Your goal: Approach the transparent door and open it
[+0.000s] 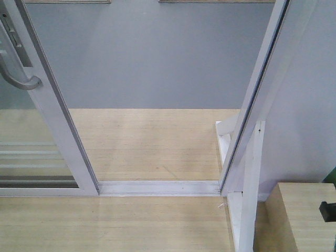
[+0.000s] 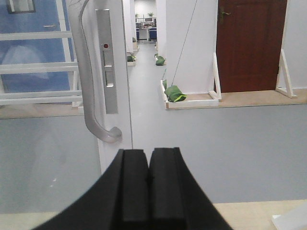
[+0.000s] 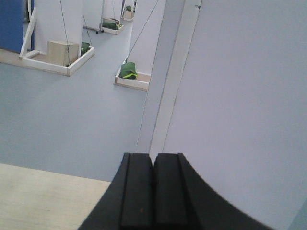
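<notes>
The transparent door [image 1: 55, 118] stands at the left of the front view, slid aside, its white stile slanting down to the floor track [image 1: 157, 187]. Its curved pale handle [image 1: 20, 79] hooks out near the top left. In the left wrist view the door stile [image 2: 123, 72] fills the upper left, with the handle [image 2: 89, 96] and a lock plate [image 2: 106, 62] on it. My left gripper [image 2: 148, 154] is shut and empty, just below and right of the handle's hooked end, not touching it. My right gripper [image 3: 153, 156] is shut and empty, facing a white upright frame [image 3: 168, 81].
The gap between the door stile and the right frame post [image 1: 257, 89] shows grey floor beyond. A white brace [image 1: 247, 210] and a wooden box [image 1: 299, 215] stand at the lower right. Green bags [image 2: 175, 93] on white bases lie across the corridor, near a dark red door [image 2: 249, 45].
</notes>
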Motion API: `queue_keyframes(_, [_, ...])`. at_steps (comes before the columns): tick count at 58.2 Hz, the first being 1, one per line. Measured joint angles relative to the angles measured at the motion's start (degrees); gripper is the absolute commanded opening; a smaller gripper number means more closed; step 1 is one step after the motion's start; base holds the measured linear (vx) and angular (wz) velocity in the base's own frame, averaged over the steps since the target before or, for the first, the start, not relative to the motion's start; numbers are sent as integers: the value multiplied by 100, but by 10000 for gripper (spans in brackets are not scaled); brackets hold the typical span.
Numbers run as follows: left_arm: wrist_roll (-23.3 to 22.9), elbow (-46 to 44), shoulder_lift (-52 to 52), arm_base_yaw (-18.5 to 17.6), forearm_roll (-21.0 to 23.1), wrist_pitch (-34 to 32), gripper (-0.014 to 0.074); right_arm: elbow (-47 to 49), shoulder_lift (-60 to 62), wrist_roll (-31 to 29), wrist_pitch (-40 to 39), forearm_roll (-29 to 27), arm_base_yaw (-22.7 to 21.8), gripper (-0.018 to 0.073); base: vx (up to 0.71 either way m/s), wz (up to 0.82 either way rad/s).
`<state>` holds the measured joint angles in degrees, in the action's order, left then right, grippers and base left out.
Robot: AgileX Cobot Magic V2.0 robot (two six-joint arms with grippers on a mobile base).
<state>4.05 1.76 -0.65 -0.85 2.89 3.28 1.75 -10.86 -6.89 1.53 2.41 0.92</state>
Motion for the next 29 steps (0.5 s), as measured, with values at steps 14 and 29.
queue_keyframes(14, [0,0,0,0,0,0,-7,-345,920,431,234,236,-17,-6,0,0])
queue_keyframes(29, [-5,0,0,0,0,4,-7,-345,1141,533,823,242,-21,-6,0,0])
